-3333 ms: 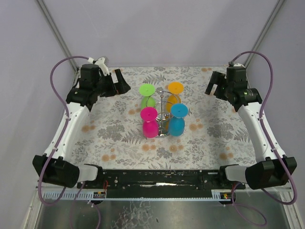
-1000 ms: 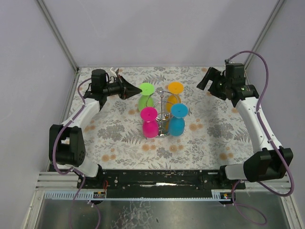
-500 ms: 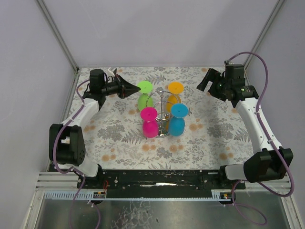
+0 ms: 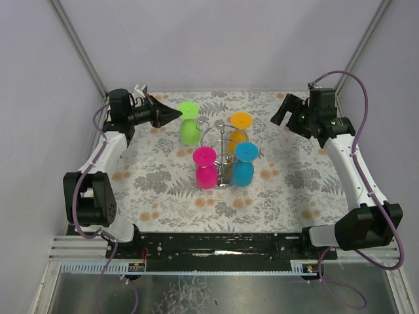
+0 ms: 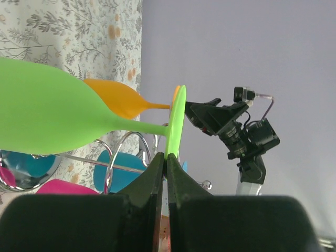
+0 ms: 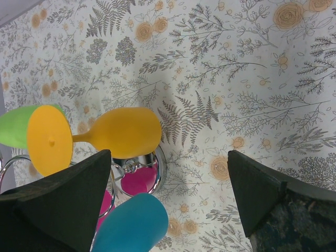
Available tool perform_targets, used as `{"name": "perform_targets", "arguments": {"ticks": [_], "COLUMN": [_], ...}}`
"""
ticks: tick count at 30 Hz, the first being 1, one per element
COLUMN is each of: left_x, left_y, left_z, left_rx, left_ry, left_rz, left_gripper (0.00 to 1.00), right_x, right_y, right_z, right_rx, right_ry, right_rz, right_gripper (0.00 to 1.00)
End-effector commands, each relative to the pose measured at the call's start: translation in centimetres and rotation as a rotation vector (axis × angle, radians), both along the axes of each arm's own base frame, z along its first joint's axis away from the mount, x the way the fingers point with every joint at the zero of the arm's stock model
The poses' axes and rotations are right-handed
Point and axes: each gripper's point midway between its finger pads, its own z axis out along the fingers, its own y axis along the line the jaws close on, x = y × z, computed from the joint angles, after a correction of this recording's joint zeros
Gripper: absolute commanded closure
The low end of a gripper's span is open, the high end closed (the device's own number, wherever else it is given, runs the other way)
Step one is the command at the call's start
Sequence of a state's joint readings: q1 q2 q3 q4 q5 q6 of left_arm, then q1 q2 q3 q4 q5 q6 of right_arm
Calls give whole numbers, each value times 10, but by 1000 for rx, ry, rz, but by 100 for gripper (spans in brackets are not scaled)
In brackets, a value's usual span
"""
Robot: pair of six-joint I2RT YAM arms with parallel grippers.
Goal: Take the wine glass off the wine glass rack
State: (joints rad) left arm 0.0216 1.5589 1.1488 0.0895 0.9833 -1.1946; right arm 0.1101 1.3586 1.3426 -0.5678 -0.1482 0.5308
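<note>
Green wine glass (image 4: 190, 129) held foot-up and tilted just beside the wine glass rack (image 4: 223, 142), pinched at the foot.

Hanging just left of the wire ring, above the tabletop (image 4: 157, 176), probably free of the wire, though hard to confirm from above; clamped edge-on by the left gripper (image 5: 166, 160), closed across the thin foot disc; likely light, stiff, smooth plastic, not brittle, yet prone to swivel in so narrow a pinch; firmer hold likely at the stem near the bowl; orange glass (image 6: 118, 134), pink glass (image 4: 205, 167) and blue glass (image 4: 243, 163) hanging on the rack; right gripper (image 6: 168, 157) spread wide, holding nothing, well off to the rack's right; no brand, label or writing legible.
</note>
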Motion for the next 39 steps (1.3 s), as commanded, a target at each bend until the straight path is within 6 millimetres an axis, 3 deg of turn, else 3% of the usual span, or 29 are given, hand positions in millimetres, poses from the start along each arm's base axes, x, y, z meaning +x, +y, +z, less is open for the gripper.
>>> {"name": "perform_targets", "arguments": {"ticks": [1, 15, 26, 35, 39], "left_x": [-20, -30, -49, -58, -63], "left_y": [-4, -2, -31, -52, -67], "left_z": [46, 70, 80, 109, 115], "left_rx": [50, 159, 373, 689, 846], "left_ry": [-191, -359, -562, -922, -1122], "left_rz": [-77, -88, -161, -187, -233], "left_gripper": [100, 100, 100, 100, 100], "right_x": [4, 6, 5, 7, 11], "right_y": [-1, 4, 6, 13, 28], "right_z": [28, 33, 37, 54, 78], "right_rx": [-2, 18, 23, 58, 130], "right_ry": [-87, -102, -111, -137, -165], "right_rz": [8, 30, 42, 68, 125], "right_gripper": [1, 1, 1, 1, 1]}}
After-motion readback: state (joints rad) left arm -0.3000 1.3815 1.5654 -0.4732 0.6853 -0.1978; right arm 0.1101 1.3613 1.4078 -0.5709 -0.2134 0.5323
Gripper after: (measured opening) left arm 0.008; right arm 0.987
